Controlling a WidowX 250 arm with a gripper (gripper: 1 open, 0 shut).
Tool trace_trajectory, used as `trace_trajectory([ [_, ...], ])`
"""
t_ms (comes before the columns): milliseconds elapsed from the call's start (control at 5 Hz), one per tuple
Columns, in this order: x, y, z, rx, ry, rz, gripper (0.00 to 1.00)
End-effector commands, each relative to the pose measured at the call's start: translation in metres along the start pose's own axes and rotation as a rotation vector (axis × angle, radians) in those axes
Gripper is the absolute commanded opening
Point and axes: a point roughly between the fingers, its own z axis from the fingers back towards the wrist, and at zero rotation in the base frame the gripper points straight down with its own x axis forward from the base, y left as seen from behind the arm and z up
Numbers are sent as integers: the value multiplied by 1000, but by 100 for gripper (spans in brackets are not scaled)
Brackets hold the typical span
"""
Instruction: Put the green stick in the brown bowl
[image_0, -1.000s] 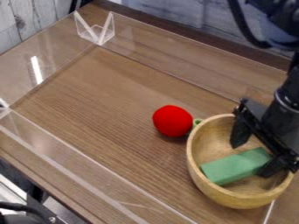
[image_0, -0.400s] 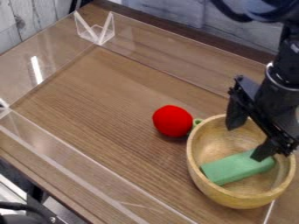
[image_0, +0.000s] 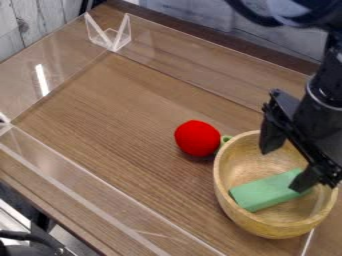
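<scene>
The green stick (image_0: 270, 190) is a flat light-green bar lying inside the brown bowl (image_0: 245, 207), leaning towards its right side. The bowl is round, light tan, with a thick rim, at the front right of the table. My gripper (image_0: 297, 158) hangs partly in the bowl's far right part, clear of the stick. Its black fingers (image_0: 274, 125) stand spread apart with nothing between them, so it is open.
A red ball (image_0: 198, 138) with a small green stem lies just left of the bowl, touching or almost touching its rim. Clear plastic walls (image_0: 110, 33) edge the wooden table (image_0: 107, 110) at the back left and along the front left.
My gripper has risen a little in the bowl, leaving the green stick lying inside it. The stick and ball have not moved.
</scene>
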Motion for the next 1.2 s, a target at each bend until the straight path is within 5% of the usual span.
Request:
trace_trajectory([
  [0,-3,9,20,1,-60,-20,100],
  [400,0,16,12,-2,-45,89,100],
  [1000,-18,43,8,-11,-22,170,100],
])
